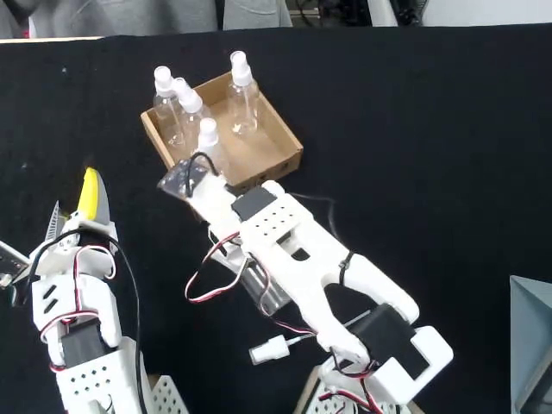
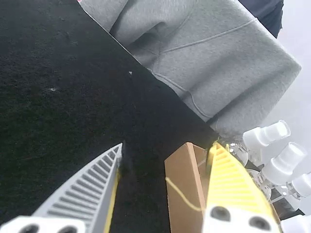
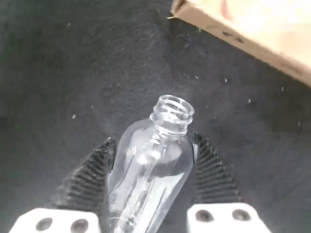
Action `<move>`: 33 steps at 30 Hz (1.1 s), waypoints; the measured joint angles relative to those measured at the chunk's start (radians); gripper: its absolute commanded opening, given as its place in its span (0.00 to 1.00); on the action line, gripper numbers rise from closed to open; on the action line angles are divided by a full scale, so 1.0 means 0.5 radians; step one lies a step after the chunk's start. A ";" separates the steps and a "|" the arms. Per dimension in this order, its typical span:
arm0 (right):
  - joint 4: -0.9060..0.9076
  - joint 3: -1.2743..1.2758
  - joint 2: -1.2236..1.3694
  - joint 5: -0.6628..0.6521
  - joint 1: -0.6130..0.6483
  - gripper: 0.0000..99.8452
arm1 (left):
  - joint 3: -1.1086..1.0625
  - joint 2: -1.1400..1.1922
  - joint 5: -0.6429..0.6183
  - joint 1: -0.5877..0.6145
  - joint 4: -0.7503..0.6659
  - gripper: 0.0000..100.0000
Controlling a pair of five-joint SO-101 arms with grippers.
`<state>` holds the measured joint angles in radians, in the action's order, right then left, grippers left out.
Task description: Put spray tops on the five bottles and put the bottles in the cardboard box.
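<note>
The right gripper (image 3: 153, 141) pinches an uncapped bottle (image 3: 155, 145) just above the table (image 1: 431, 129), its open neck pointing toward the box (image 1: 289, 148) nearby. Four capped bottles (image 1: 243, 95) stand in the box. A loose spray top (image 1: 269, 350) lies by the right arm's base. The left gripper (image 1: 73, 207) hangs spread, left of the box.

In the cardboard box (image 1: 269, 164) stand four bottles (image 1: 243, 97). The fifth bottle (image 3: 154, 162) sits in my right pincer (image 3: 153, 141), near the box. A spray top (image 1: 270, 350) lies on the surface (image 1: 431, 129).
</note>
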<state>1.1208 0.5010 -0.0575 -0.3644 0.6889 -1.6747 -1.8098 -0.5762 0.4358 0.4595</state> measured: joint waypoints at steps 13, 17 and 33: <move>0.000 0.000 0.000 -0.347 0.092 0.08 | 0.000 0.000 0.000 0.000 0.000 0.26; 0.000 0.018 0.000 -0.347 0.150 0.19 | 0.000 0.000 0.000 0.000 0.000 0.26; 0.000 0.046 0.000 -0.135 0.153 0.29 | 0.000 0.000 0.000 0.000 0.000 0.26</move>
<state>1.1208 0.5240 -0.0575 -0.4319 0.7656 -1.6747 -1.8098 -0.5762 0.4358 0.4595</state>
